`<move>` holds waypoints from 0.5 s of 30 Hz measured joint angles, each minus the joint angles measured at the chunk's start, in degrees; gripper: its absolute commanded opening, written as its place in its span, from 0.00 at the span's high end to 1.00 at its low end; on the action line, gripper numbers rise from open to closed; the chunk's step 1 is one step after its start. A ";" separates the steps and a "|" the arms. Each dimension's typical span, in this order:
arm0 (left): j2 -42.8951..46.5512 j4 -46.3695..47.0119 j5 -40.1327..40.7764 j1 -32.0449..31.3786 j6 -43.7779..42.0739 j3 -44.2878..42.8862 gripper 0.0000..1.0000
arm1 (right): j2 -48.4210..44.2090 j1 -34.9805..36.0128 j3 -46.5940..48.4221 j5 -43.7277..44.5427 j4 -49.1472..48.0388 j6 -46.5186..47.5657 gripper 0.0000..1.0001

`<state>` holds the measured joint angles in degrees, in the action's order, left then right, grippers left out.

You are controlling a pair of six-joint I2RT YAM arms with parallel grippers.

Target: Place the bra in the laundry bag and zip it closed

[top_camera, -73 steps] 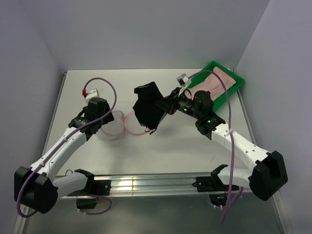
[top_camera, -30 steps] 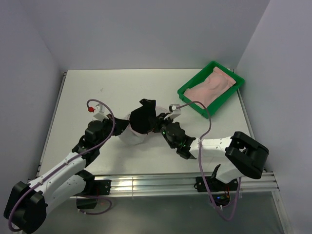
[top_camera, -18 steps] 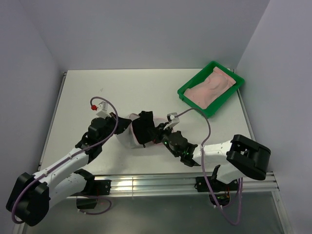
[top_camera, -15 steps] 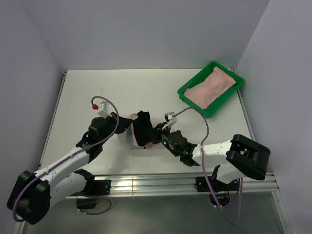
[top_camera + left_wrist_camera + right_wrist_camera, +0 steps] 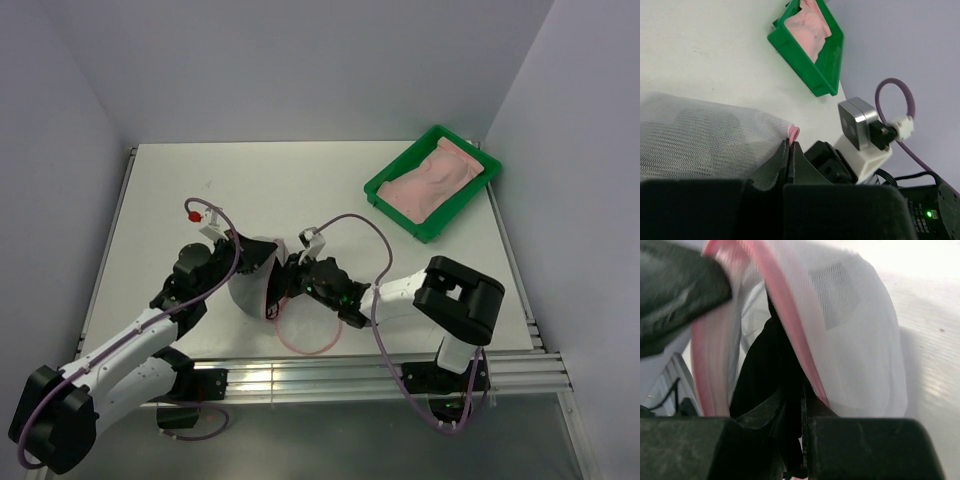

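Right wrist: my right claw [image 5: 801, 401], nipped tight on the black fabric bra [image 5: 765, 360], should bury it deep in the pink-rimmed white mesh pouch [image 5: 860, 330].

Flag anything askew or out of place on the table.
The round white mesh laundry bag gapes unzipped, its pink zip rim sprawled in a loose loop on the table; the black bra sits in its mouth. Nothing looks spilled.

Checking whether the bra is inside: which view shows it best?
Right wrist: close up, the black bra sits within the pink-rimmed laundry bag. Top external shows darkness through the mesh; left wrist, a grey shadow.
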<state>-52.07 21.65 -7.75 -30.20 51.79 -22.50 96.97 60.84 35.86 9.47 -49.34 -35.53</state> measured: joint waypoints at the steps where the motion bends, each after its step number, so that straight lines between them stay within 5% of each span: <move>1: 0.55 0.00 -0.33 0.00 0.00 0.02 1.00 | 0.48 -0.07 1.16 -0.20 0.72 -0.42 1.00; 15: 4.98 -4.39 -3.41 -0.26 3.69 3.02 1.00 | -1.51 -4.13 8.90 10.49 18.82 -12.68 1.00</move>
<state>-47.09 17.26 -11.16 -30.46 55.48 -19.49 95.46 56.71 44.75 19.97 -30.52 -48.21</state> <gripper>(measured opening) 0.014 0.151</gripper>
